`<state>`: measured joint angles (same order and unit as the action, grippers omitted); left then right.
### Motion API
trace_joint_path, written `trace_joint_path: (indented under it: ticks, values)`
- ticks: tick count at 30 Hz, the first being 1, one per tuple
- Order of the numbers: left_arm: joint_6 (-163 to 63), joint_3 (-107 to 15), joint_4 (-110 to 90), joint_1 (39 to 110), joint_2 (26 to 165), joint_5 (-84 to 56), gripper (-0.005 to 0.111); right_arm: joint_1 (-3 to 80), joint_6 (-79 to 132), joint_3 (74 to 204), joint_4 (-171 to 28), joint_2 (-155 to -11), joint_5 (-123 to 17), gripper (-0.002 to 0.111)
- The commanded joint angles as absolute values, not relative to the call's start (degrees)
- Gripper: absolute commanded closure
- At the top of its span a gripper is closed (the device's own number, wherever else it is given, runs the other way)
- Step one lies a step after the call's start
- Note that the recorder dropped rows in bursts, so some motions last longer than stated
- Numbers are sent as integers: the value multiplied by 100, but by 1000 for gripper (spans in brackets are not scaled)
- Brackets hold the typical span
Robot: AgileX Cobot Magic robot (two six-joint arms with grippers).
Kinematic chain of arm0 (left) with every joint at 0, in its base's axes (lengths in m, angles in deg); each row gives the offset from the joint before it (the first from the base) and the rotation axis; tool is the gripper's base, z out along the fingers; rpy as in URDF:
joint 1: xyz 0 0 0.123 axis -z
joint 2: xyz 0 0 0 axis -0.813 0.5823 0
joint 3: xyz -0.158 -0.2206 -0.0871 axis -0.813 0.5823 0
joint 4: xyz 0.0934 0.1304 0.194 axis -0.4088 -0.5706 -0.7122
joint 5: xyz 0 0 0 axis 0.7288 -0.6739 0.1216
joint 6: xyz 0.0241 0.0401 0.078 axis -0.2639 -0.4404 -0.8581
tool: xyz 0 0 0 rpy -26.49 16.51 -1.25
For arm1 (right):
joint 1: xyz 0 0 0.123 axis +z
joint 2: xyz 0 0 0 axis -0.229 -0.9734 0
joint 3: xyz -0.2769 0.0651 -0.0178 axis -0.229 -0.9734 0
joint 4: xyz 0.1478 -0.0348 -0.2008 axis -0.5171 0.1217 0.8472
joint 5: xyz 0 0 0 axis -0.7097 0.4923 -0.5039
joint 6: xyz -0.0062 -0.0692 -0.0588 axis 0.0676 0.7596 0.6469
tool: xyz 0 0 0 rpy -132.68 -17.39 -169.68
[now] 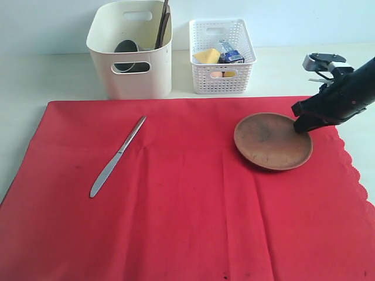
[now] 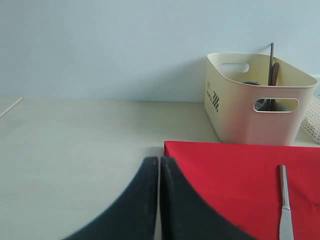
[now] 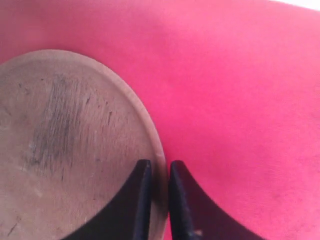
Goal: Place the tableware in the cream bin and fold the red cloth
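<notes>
Right wrist view: the right gripper has its two black fingers drawn almost together astride the rim of the round brown wooden plate. One finger sits on the dish's inner face, the other outside it over the large bright-red fabric cloth, and the rim looks pinched between them. The rest of the plate spreads away from the inner finger and rests on the cloth. The tall cream plastic bin stands well apart from this pincer, beyond the plate's far side and past the white lattice basket. Any carry would likely go that way. The left gripper, fingers pressed together and empty, hangs over the pale table beside the cloth's corner, the nearer arm to the silver table knife.
</notes>
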<state>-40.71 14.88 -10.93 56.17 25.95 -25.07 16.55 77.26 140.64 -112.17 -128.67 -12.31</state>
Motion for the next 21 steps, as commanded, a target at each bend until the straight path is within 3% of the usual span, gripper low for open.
trace_joint_path:
  ticks: [1,14,21]
  values:
    - [-4065,1485,-1057,5600,2557,-2505,103,1655,7810,14451,-11362,-12927,-49,108]
    - [-4065,1485,-1057,5600,2557,-2505,103,1655,7810,15175,-12549,-12927,1710,108]
    - [-4065,1485,-1057,5600,2557,-2505,103,1793,8121,15693,-14257,-12940,1723,108]
